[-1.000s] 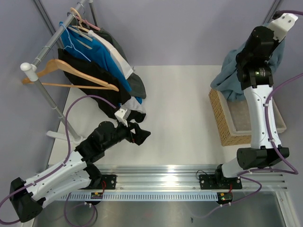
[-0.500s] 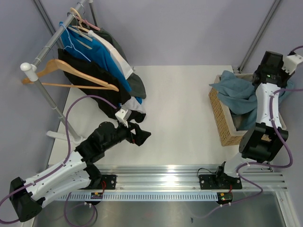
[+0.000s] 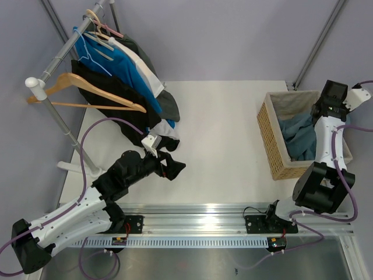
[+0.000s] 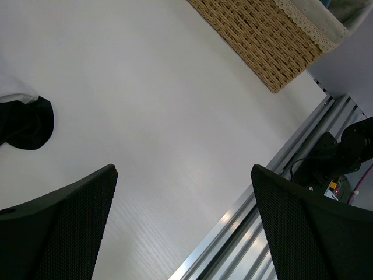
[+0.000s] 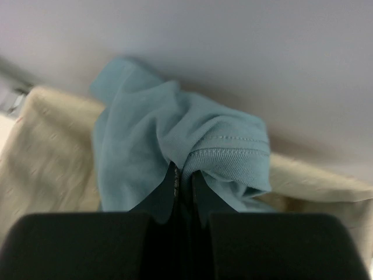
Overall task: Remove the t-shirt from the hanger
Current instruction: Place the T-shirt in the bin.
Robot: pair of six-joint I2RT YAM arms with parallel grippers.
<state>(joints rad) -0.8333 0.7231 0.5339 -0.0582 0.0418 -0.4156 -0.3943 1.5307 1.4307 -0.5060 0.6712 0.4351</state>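
White table, t-shirt in basket

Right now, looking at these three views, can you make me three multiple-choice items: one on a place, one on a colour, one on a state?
1. Where is the teal t-shirt?
A. hanging on the rack
B. in the wicker basket
C. spread flat on the table

2. What colour is the bare hanger at the far left?
A. wood brown
B. green
C. red

3. How do the jaws of the right gripper stand?
A. wide open
B. shut on a hanger
C. shut on the t-shirt

Answers:
1 B: the top view shows the shirt bunched inside the basket.
2 A: the top view shows plain light wood.
3 C: the right wrist view shows teal cloth pinched between them.
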